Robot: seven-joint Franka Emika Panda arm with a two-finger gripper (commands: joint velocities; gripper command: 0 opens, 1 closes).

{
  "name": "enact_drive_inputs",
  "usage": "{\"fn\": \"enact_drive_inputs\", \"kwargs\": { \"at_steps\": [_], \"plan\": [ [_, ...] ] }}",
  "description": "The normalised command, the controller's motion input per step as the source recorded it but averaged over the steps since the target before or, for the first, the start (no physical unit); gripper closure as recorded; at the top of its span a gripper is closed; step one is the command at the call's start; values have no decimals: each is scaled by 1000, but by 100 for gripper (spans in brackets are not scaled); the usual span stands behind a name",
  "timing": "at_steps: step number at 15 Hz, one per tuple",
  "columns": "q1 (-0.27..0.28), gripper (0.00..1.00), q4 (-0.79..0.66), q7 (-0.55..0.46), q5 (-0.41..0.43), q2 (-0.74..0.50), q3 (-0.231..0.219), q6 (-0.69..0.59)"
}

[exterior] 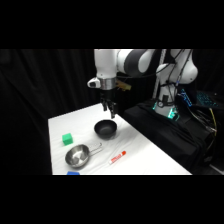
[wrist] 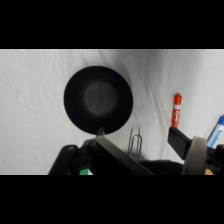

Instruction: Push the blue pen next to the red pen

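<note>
The red pen [exterior: 118,157] lies on the white table [exterior: 150,160] near the front, right of the metal pan; in the wrist view the red pen [wrist: 176,111] is at the right. Only part of the light-blue pen [wrist: 218,131] shows, at the wrist view's right edge just beyond the red pen, partly behind a finger. It does not show in the side view. My gripper [exterior: 109,109] hangs open above the far rim of a black bowl [exterior: 106,129], holding nothing. In the wrist view the black bowl [wrist: 98,99] is beyond the left finger's tip.
A green block [exterior: 67,139] sits left of the bowl. A metal pan [exterior: 77,156] with a wire handle [wrist: 136,142] lies in front of it. A blue thing [exterior: 73,173] is cut off at the table's front edge. Dark equipment [exterior: 165,125] borders the table's right side.
</note>
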Motion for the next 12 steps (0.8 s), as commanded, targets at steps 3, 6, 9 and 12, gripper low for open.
{"fn": "enact_drive_inputs", "kwargs": {
  "at_steps": [3, 6, 9, 12],
  "plan": [
    [27, 0, -4, 71, -22, -28, 60, -16],
    [109, 0, 20, 201, -48, -48, 124, -27],
    [141, 0, 108, 373, -124, 1, 139, -48],
    [136, 0, 222, 568, -206, 130, 118, -75]
  ]
}}
